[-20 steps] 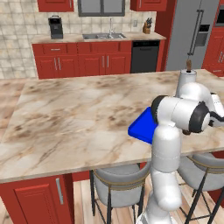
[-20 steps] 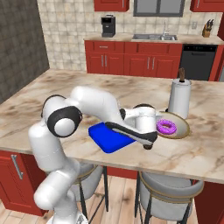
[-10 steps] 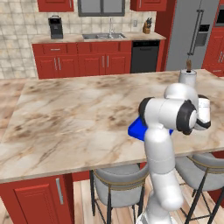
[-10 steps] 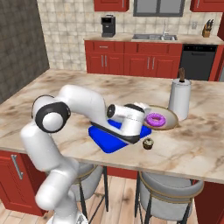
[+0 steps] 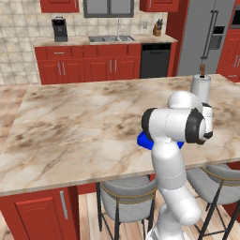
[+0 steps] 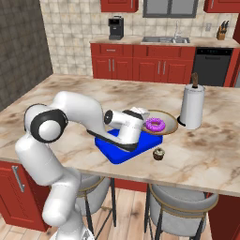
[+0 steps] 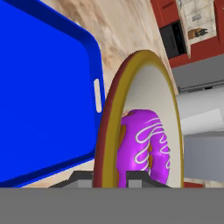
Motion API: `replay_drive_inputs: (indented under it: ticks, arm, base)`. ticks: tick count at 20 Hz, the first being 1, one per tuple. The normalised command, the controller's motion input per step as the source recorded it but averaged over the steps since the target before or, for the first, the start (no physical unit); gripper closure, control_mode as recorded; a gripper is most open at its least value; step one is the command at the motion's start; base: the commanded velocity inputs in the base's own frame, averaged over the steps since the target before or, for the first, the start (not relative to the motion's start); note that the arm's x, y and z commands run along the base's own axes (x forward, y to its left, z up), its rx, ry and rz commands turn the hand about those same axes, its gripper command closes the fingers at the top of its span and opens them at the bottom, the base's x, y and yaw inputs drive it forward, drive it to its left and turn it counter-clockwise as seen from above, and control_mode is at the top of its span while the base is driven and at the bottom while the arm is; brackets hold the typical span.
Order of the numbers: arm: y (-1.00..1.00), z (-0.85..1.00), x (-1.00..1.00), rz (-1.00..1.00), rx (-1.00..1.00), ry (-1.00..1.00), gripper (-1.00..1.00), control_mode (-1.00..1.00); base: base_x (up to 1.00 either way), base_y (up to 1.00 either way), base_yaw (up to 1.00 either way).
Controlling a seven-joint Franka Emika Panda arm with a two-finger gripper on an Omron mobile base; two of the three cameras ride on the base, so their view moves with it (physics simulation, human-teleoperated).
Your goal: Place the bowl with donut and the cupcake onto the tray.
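Because we pinch the bowl (image 7: pixel 131 113) by its near rim, our gripper (image 7: pixel 109 177) shut on that edge, it rides above the counter (image 6: pixel 206 154) with the donut (image 6: pixel 155 124) lying inside. We carry it at the tray's (image 6: pixel 123 153) far edge, away from the paper towel roll (image 6: pixel 191 106). Near the counter's front edge, just beside the tray, the cupcake (image 6: pixel 159 153) stands untouched, so we judge it comes second.

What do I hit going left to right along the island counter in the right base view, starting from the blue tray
Tray → cupcake → paper towel roll. The bowl and donut overlap the tray's far end, so they are left out.
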Motion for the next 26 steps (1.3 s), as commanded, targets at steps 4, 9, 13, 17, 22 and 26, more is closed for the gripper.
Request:
replay_drive_inputs:
  ticks: [4,9,13,17,22,26]
  arm:
    - [0.30,-0.12,0.21,0.00,0.00,0.00,1.00,-1.00]
    - [0.24,-0.18,0.18,0.00,0.00,0.00,1.00,-1.00]
    - [0.24,-0.23,0.05,0.02,0.00,0.01,1.00,-1.00]
    - [0.31,-0.25,0.00,0.02,0.00,0.03,1.00,-1.00]
    - [0.21,-0.16,0.00,0.03,0.00,0.06,1.00,-1.00]
    - [0.20,-0.23,0.00,0.02,0.00,0.06,1.00,-1.00]
  base:
    - [0.00,0.00,0.00]
    - [0.00,0.00,0.00]
    - [0.00,0.00,0.00]
    - [0.00,0.00,0.00]
    - [0.00,0.00,0.00]
    - [0.00,0.00,0.00]
